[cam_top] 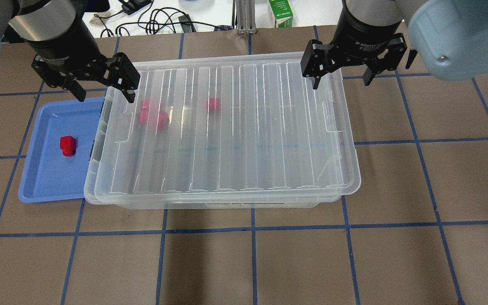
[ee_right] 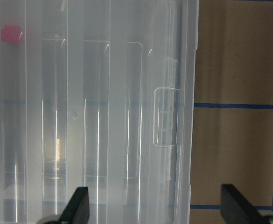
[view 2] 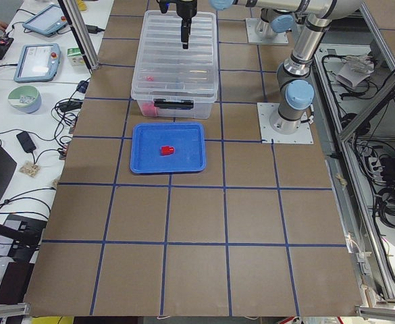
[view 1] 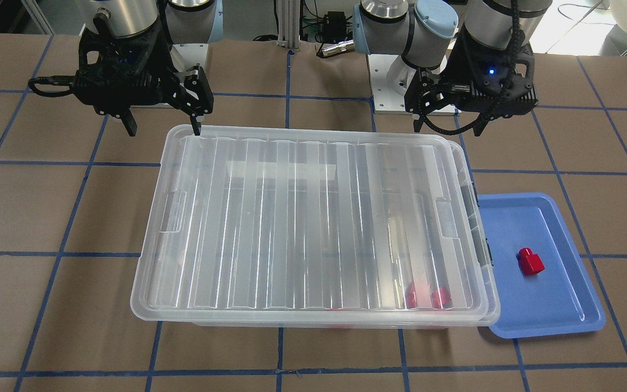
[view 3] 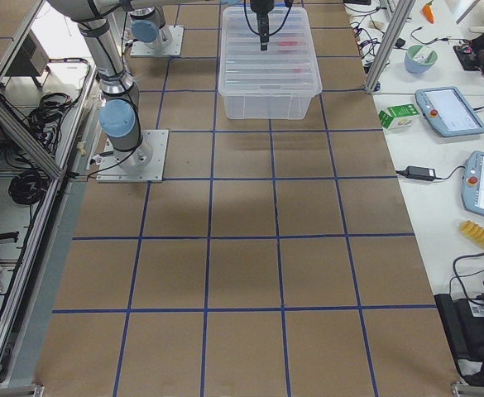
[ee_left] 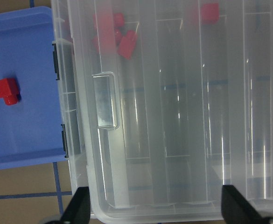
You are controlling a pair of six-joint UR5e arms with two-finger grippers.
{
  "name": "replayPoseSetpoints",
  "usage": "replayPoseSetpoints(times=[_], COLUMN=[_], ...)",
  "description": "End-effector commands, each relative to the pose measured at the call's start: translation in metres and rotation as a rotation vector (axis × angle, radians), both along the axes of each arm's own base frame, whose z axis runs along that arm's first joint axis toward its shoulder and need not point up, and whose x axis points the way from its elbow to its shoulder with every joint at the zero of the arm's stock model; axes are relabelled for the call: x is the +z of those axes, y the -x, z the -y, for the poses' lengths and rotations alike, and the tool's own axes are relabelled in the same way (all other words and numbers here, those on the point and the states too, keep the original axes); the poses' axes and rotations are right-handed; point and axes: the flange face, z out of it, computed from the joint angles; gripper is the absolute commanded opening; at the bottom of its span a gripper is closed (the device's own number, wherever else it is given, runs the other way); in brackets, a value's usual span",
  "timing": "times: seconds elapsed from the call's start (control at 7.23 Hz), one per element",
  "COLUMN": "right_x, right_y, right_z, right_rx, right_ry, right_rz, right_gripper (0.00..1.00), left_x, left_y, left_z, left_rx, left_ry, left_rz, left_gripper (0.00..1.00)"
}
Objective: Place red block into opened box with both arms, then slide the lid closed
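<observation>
One red block [view 1: 531,261] [cam_top: 68,145] [ee_left: 6,90] lies on a shallow blue tray [view 1: 553,305] [cam_top: 49,178]. The tray sits against the clasp end of the clear box [view 1: 346,325] [cam_top: 227,203]. The ribbed lid [view 1: 302,218] [cam_top: 227,127] rests flat on the box and covers nearly all of it, leaving a thin strip of rim at the clasp end. Several more red blocks [cam_top: 153,114] [ee_left: 113,32] show through the lid. My left gripper [cam_top: 106,96] [view 1: 447,128] [ee_left: 155,212] hangs open over the middle of the lid's end by the tray. My right gripper [cam_top: 341,82] [view 1: 164,130] [ee_right: 157,210] hangs open over the middle of the opposite end. Neither holds anything.
The brown table is marked with a blue tape grid. Both arm bases [view 1: 400,81] stand behind the box. A green carton [cam_top: 281,12] and cables lie beyond the edge opposite the arm bases. Side benches carry tablets [view 2: 40,62] and a bowl [view 3: 419,58].
</observation>
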Motion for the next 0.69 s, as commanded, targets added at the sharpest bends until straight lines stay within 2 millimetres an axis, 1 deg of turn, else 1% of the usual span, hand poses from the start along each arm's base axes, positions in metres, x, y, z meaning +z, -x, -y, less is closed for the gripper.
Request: replayPoseSetpoints(times=[0.0,0.14,0.28,0.41,0.55], right_x=[0.0,0.0,-0.001,-0.001,-0.007], right_y=[0.001,0.001,0.006,0.007,0.018], right_z=[0.0,0.0,0.004,0.006,0.009], right_rx=[-0.002,0.0,0.008,0.009,-0.001], right_ry=[0.0,-0.001,0.006,0.012,0.0], right_rz=[0.0,-0.002,-0.015,-0.015,-0.017], right_gripper=[1.0,1.0,1.0,1.0,1.0], left_x=[-0.002,-0.002,-0.004,-0.012,-0.008], left_y=[0.001,0.0,0.0,0.001,-0.001], left_z=[0.0,0.001,0.002,0.006,0.013], left_rx=[0.003,0.008,-0.009,0.0,-0.032], left_ry=[-0.004,-0.001,-0.003,-0.004,0.009], left_rz=[-0.003,-0.002,-0.002,0.0,-0.01], left_gripper=[1.0,1.0,1.0,1.0,1.0])
